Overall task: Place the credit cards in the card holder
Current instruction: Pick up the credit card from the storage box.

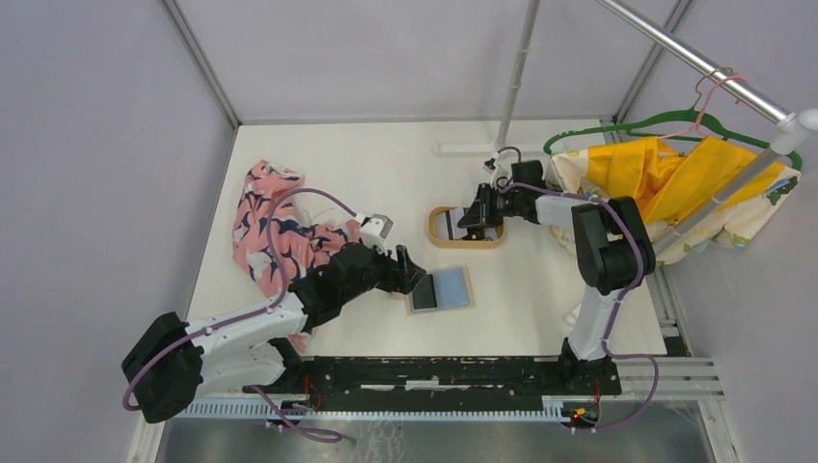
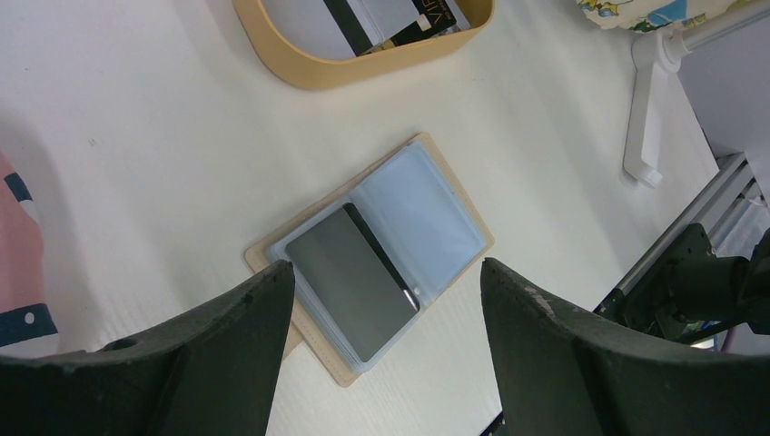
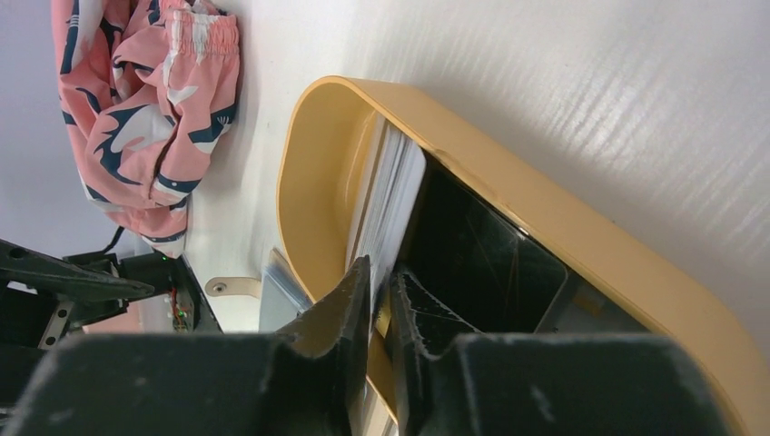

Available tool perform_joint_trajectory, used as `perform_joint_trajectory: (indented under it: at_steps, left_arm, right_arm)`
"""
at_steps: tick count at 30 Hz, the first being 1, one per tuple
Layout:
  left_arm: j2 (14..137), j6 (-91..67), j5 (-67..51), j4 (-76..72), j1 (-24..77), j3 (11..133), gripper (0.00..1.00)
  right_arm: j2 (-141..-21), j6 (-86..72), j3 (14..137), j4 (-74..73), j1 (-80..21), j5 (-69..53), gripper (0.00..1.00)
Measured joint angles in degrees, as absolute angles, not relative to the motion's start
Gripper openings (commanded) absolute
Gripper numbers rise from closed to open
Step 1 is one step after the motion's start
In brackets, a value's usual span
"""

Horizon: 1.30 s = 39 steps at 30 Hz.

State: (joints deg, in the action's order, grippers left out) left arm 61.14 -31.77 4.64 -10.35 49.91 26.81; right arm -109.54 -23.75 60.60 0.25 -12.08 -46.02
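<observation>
Your right gripper (image 3: 381,271), pinched on a pale card (image 3: 395,191) standing in the tray (image 3: 563,236), has the open card holder (image 1: 451,287) on the tray's near side, below the wide-spread left gripper (image 2: 386,272)

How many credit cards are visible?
4: a dark card in the card holder; a pale card between the right pincer fingers in the tray; a black card beside it; a grey card with a black stripe, also in the tray. Others may be hidden.

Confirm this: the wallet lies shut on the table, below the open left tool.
Wrong on one point: the wallet lies open, not shut; the left wrist view shows it. It does lie on the table, below the open left tool.
</observation>
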Motion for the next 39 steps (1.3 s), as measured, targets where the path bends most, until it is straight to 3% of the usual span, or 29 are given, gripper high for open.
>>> perform_joint_trajectory:
  at_steps: [6, 29, 35, 39]
  left_arm:
    - [60.8, -31.8, 4.6, -10.1, 49.9, 26.8, 0.81]
    - [52.3, -33.1, 6.0, -13.9, 49.9, 24.9, 0.83]
    - [52.7, -33.3, 5.8, -15.6, 49.9, 24.8, 0.99]
    - [52.1, -34.5, 5.4, -19.9, 49.7, 22.0, 1.00]
  right_arm:
    - [-108.8, -23.3, 60.0, -0.7, -11.6, -45.3, 0.01]
    - [-93.6, -21.4, 50.5, 2.0, -9.7, -46.0, 0.00]
    - [-89.5, -23.6, 46.0, 8.6, -9.7, -51.4, 0.00]
    - [-87.1, -26.6, 42.0, 15.7, -9.7, -55.9, 0.00]
